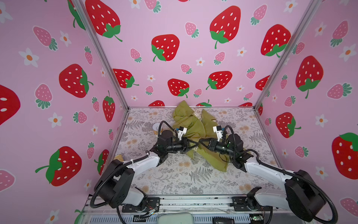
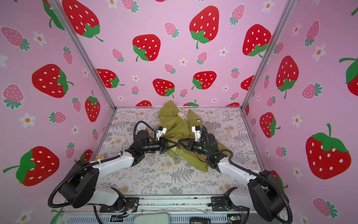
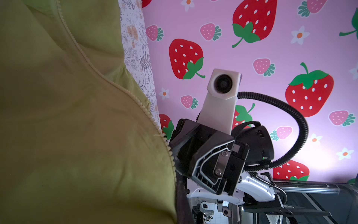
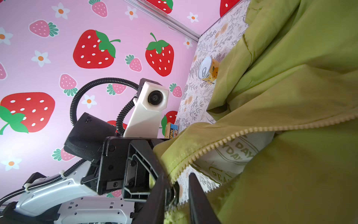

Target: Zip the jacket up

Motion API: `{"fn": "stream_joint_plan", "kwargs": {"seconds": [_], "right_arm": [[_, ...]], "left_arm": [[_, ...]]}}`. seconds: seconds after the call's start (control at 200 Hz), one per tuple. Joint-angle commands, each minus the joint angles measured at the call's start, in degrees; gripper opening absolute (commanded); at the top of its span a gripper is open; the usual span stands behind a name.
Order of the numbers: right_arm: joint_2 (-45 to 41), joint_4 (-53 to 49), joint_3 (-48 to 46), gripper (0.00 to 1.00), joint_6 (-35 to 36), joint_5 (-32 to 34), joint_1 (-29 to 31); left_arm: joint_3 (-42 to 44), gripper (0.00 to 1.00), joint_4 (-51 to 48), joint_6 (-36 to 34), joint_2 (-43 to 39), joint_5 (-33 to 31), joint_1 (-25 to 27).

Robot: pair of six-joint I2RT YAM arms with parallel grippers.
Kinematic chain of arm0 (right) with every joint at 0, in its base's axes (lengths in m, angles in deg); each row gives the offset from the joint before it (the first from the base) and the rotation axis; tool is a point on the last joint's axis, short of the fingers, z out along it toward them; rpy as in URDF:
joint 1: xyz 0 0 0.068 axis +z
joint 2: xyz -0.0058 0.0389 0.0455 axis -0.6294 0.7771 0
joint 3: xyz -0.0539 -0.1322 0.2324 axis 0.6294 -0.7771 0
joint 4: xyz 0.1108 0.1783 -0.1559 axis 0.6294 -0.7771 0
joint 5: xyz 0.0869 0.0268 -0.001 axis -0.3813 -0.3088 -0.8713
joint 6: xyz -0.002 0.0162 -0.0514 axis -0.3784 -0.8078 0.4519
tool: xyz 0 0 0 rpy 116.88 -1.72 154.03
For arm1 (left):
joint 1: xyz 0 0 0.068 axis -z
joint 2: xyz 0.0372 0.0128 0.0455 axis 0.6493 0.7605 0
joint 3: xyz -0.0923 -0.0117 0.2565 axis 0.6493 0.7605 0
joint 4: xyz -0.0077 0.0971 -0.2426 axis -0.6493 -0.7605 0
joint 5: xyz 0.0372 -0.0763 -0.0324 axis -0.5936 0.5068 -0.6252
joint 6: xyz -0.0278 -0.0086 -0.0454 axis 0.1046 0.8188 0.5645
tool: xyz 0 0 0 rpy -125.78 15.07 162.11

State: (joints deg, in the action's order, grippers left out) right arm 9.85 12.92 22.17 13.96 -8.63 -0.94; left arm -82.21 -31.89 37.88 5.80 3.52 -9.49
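The jacket [image 1: 193,126] lies crumpled mid-surface, its hood end toward the back wall and its hem toward the arms' bases, with the front open. Cream zipper teeth [image 4: 213,145] run along the open edge above a cream lining [image 4: 232,155] with printed lettering.

A white-lidded can [image 4: 208,69] with an orange label stands just beside the jacket on the left arm's side. The left arm's cable loop partly hides it in both top views. A SPAM tin [image 4: 171,131] sits farther out on that same side of the jacket.

Both arms reach in over the jacket's hem and nearly meet there. The left gripper [image 1: 194,144] has its fingers pinched on the hem corner of the jacket. The right gripper [image 4: 178,184] has its fingers [image 4: 195,194] a narrow gap apart, with the metal zipper slider [image 4: 173,194] between them.

The surface [image 1: 174,174] around the jacket wears a pale cloth of grey ferns and peach flowers. Pink strawberry-print walls [image 1: 193,58] in metal framing close in three sides.
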Motion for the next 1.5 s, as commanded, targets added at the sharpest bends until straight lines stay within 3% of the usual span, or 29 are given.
{"fn": "stream_joint_plan", "kwargs": {"seconds": [0.0, 0.07, 0.1, 0.185, 0.27, 0.955, 1.496], "right_arm": [[-0.51, 3.73, -1.57, 0.24, -2.28, 0.25, -0.13], [-0.45, 3.82, -2.35, 0.24, -2.70, 0.46, -0.10], [-0.42, 4.19, -2.62, 0.24, -2.93, 0.52, -0.12], [-0.45, 5.13, -3.72, 0.24, -3.73, 0.91, -0.10], [-0.73, 5.63, -4.29, 0.25, -4.14, 1.23, -0.10], [2.22, 7.25, -2.10, 0.28, -3.93, -0.59, 0.08], [5.23, 9.02, 0.40, 0.28, -4.45, -0.44, 1.11]], "left_arm": [[-2.52, 0.00, 1.80, 0.21, 0.18, 1.60, -0.15], [-2.48, 0.05, 1.88, 0.59, 0.39, 1.28, -0.11], [-2.52, 0.12, 2.12, 0.86, 0.56, 1.23, -0.15], [-2.34, 0.22, 3.88, 2.01, 0.96, 1.50, -0.14], [-2.44, 0.26, 4.55, 2.44, 1.05, 1.54, -0.13], [-3.28, 0.35, 1.30, 1.34, 0.51, 1.80, -0.18], [-3.60, 0.35, 1.06, 1.15, 1.30, 4.39, -0.02]]}}
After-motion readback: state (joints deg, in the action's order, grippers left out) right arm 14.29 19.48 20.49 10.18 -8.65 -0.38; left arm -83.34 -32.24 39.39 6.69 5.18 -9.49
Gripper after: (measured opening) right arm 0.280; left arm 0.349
